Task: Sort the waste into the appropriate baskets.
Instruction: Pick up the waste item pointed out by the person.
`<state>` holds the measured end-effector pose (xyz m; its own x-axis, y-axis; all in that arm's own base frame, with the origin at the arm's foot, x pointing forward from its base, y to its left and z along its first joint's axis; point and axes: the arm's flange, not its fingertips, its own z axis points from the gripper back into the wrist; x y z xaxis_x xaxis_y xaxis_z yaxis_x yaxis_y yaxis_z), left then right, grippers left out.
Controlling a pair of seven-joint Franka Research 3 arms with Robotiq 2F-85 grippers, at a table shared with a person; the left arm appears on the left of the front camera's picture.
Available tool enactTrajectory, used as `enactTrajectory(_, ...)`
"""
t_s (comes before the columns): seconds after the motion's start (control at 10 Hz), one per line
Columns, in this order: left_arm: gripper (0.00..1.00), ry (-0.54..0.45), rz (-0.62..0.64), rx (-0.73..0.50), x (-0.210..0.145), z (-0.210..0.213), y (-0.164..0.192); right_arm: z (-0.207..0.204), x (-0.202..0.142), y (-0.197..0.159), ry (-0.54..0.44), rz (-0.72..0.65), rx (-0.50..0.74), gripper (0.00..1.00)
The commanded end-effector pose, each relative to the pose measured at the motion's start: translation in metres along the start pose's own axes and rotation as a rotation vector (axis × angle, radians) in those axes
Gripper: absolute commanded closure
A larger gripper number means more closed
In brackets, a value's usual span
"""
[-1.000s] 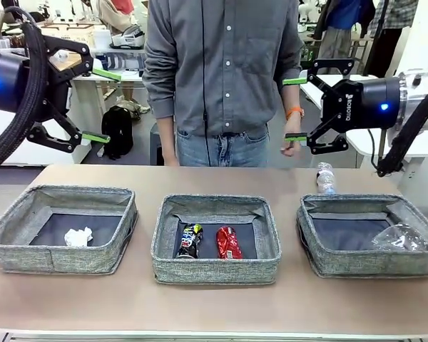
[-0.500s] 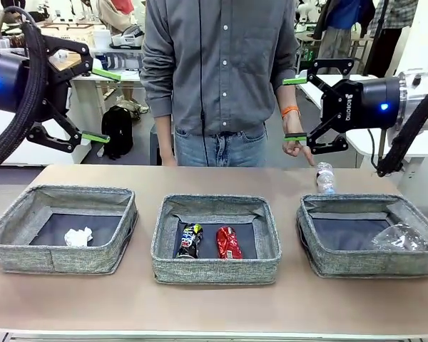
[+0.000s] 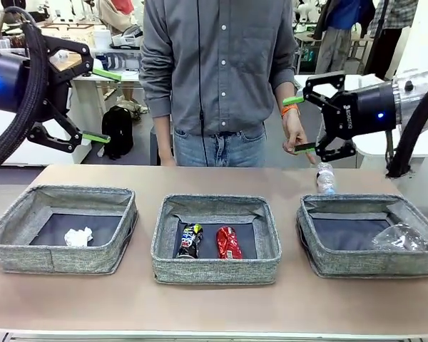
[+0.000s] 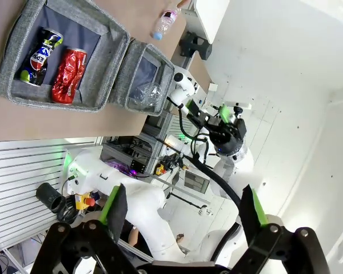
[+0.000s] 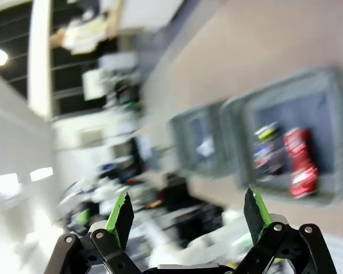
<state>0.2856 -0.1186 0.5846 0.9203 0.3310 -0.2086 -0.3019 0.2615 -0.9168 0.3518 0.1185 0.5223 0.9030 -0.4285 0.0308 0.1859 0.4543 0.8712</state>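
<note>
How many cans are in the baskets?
2. A dark can and a red can lie side by side in the middle basket, the dark one on the left.

Three baskets (image 3: pixel 215 241) are sitting along the table (image 3: pixel 214 306), holding two cans (image 3: pixel 208 242), one paper ball (image 3: pixel 78 236) and one plastic bag (image 3: pixel 401 237); one water bottle (image 3: pixel 325 178) is lying behind the right basket.
</note>
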Motion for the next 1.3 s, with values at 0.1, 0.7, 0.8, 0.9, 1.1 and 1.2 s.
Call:
enactTrajectory(0.1, 0.0, -0.006, -0.008, -0.005, -0.001, -0.001, 0.0, 0.0, 0.048, -0.014, -0.676, 0.467, -0.847, 0.0)
enactTrajectory(0.7, 0.0, -0.006, -0.008, -0.005, -0.001, -0.001, 0.0, 0.026, 0.061, 0.001, -0.466, 0.516, -0.498, 0.0)
enactTrajectory(0.8, 0.0, -0.006, -0.008, -0.005, -0.001, -0.001, 0.0, 0.026, 0.061, 0.001, -0.466, 0.516, -0.498, 0.0)
enactTrajectory(0.9, 0.0, -0.006, -0.008, -0.005, -0.001, -0.001, 0.0, 0.027, 0.06, 0.006, -0.558, 0.584, -0.546, 0.0)
enactTrajectory(1.1, 0.0, -0.006, -0.008, -0.005, -0.001, -0.001, 0.0, 0.015, 0.095, -0.007, -0.373, 0.443, -0.74, 0.0)
enactTrajectory(1.2, 0.0, -0.006, -0.008, -0.005, -0.001, -0.001, 0.0, 0.018, 0.131, -0.01, -0.318, 0.381, -0.799, 0.0)
